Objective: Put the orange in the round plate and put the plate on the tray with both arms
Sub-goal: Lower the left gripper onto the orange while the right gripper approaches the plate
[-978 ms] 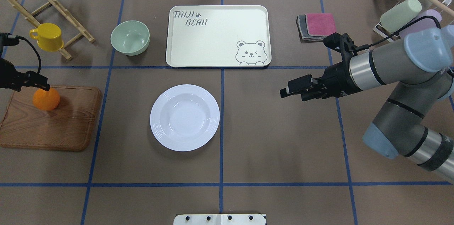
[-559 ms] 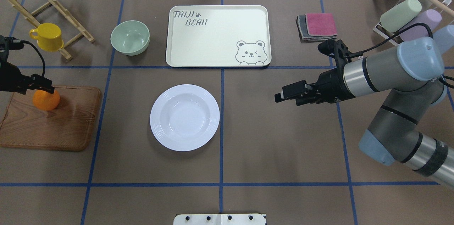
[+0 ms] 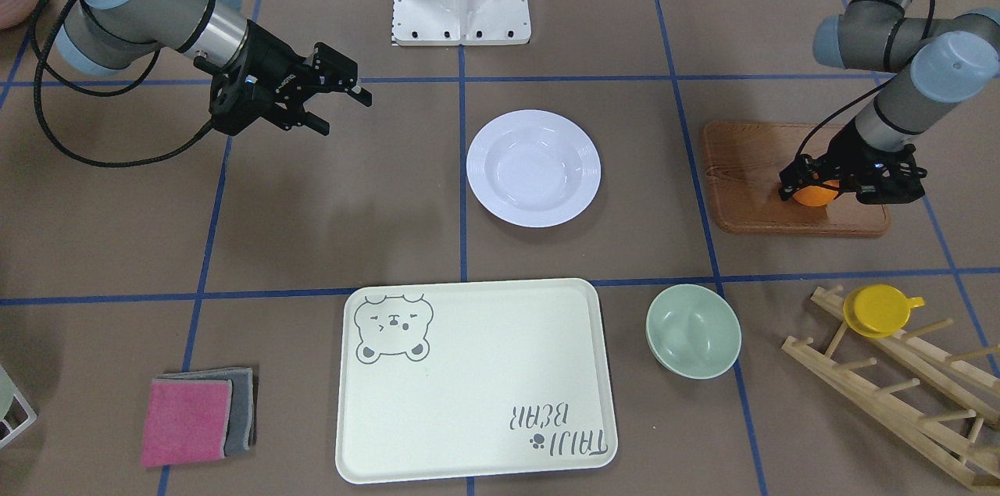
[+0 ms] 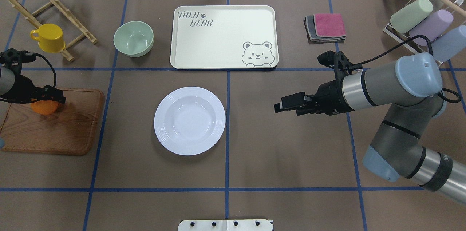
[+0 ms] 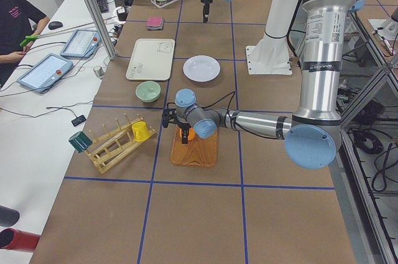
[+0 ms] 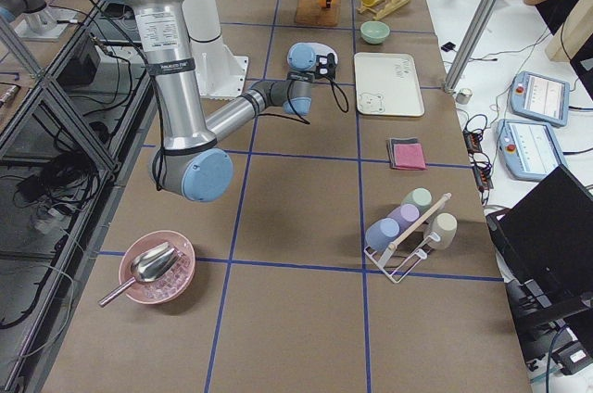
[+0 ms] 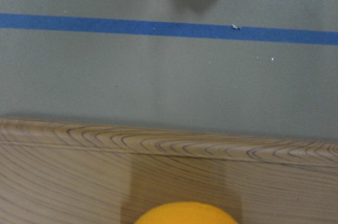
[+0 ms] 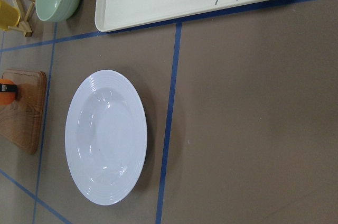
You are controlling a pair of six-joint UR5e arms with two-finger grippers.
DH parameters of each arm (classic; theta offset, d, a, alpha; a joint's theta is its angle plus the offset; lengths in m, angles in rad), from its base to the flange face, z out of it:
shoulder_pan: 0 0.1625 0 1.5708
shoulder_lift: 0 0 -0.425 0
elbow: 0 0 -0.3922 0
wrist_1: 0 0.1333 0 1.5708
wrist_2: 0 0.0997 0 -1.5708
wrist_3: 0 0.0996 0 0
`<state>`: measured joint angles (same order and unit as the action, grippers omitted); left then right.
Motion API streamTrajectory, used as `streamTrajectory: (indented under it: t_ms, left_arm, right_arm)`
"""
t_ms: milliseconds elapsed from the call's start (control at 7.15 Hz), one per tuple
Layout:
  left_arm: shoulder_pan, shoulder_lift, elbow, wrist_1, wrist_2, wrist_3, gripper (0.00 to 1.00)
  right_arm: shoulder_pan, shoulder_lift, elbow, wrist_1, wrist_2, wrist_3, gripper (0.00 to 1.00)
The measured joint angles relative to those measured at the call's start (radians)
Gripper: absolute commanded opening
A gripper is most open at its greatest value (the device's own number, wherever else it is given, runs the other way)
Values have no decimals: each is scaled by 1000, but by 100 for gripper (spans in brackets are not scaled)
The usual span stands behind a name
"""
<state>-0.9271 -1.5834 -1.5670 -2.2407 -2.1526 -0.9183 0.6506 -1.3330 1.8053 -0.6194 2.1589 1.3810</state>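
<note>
The orange (image 4: 42, 108) lies on a brown wooden board (image 4: 54, 132) at the table's left side. My left gripper (image 4: 44, 99) hangs straight over it, open, with its fingers coming down on either side of the fruit, which shows at the bottom edge of the left wrist view (image 7: 185, 214). The white round plate (image 4: 189, 120) sits empty at the table's middle. Behind it lies the cream tray (image 4: 222, 36), also empty. My right gripper (image 4: 282, 105) hovers open and empty to the right of the plate, pointing toward it.
A pale green bowl (image 4: 133, 38) stands left of the tray. A yellow cup (image 4: 49, 37) hangs on a wooden rack (image 4: 54, 5) at the back left. Folded cloths (image 4: 326, 26) and a rack of pastel cups (image 4: 418, 20) are at the back right.
My left gripper has come down over the orange and now covers most of it. My right gripper has moved left, closer to the plate.
</note>
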Motion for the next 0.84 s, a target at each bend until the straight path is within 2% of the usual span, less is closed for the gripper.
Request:
streamTrajectory:
  t_ms: [140, 280, 559, 699, 839]
  left_arm:
    - [3, 1, -6, 1, 3, 0, 71]
    - [3, 5, -13, 3, 3, 1, 69]
    - [2, 11, -33, 11, 0, 3, 69]
    - [1, 9, -84, 63, -1, 1, 69]
    - [1, -7, -172, 181, 0, -2, 70]
  right_arm:
    - [-1, 0, 0, 1, -2, 0, 96]
    - [-3, 0, 0, 1, -6, 0, 96]
    - [-9, 0, -4, 18, -14, 3, 96]
    - [-22, -1, -10, 46, -29, 18, 96]
    - [-55, 7, -19, 91, -75, 60, 95]
